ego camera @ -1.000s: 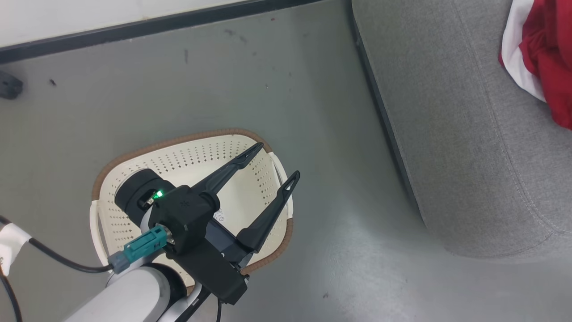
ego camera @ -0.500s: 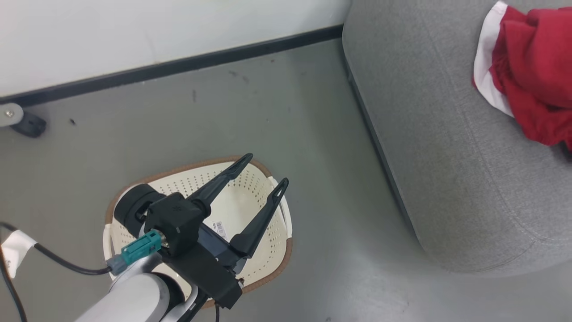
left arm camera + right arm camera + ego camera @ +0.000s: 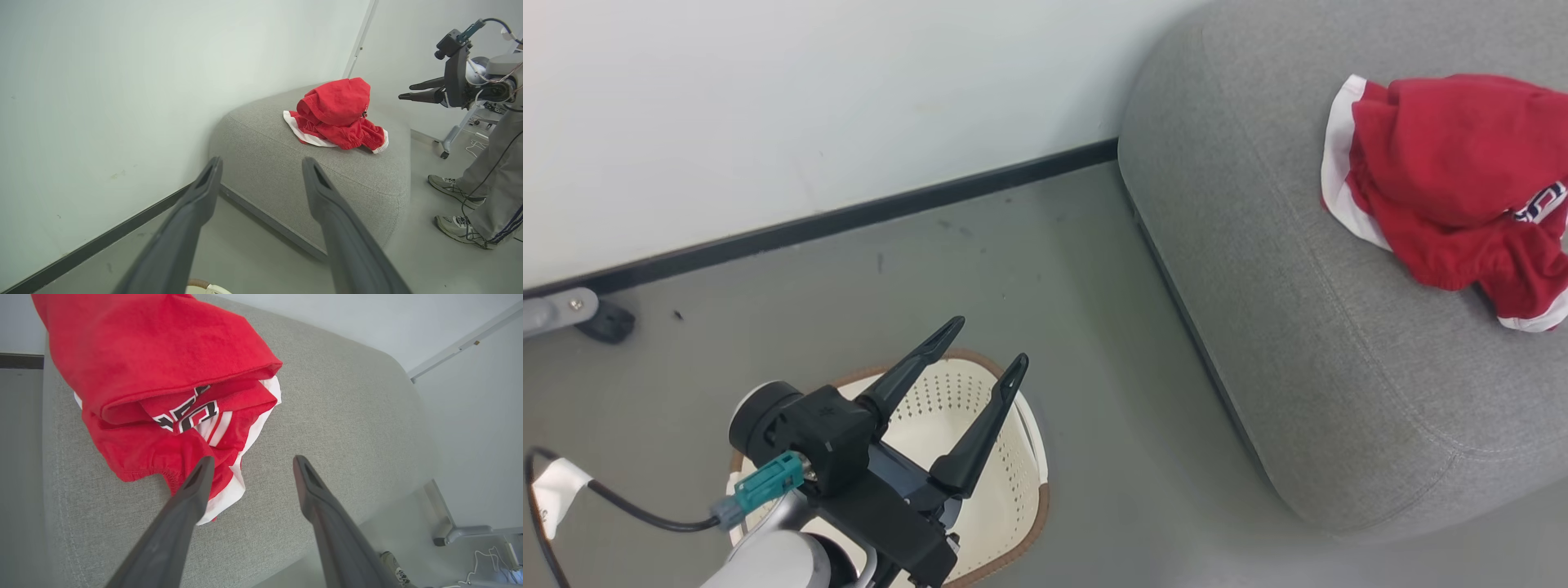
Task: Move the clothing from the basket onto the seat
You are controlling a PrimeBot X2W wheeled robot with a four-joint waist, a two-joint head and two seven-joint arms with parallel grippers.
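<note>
Clothing [image 3: 1445, 188] of soft bright red fabric with white trim lies in a bunched heap on the large grey fabric-upholstered seat [image 3: 1258, 310] with rounded corners, at the right of the head view. It is well apart from the small cream-white perforated plastic basket [image 3: 1021, 490] with a brown rim, which stands on the grey floor [image 3: 1094, 286] near the seat's edge. What we see of the basket's inside is bare perforated plastic; the rest is hidden behind our left arm.

Our left gripper [image 3: 988, 340] hovers above the basket, its two long dark fingers spread apart with nothing between them. In the left wrist view they point toward the seat and the white wall [image 3: 122, 81].

Our right gripper [image 3: 252, 459] hangs over the seat just beside the heap, fingers likewise parted and holding nothing. In its own view one finger overlaps the white-trimmed hem, but the left wrist view shows it raised clear of the cloth. From the right wrist we also make out black-and-white lettering [image 3: 188, 414] in a fold of the red fabric.

A black skirting strip [image 3: 849, 216] runs along the foot of the wall. A person's legs [image 3: 494, 163] in grey trousers, with pale sneakers [image 3: 447, 185], stand on the floor beyond the seat.
</note>
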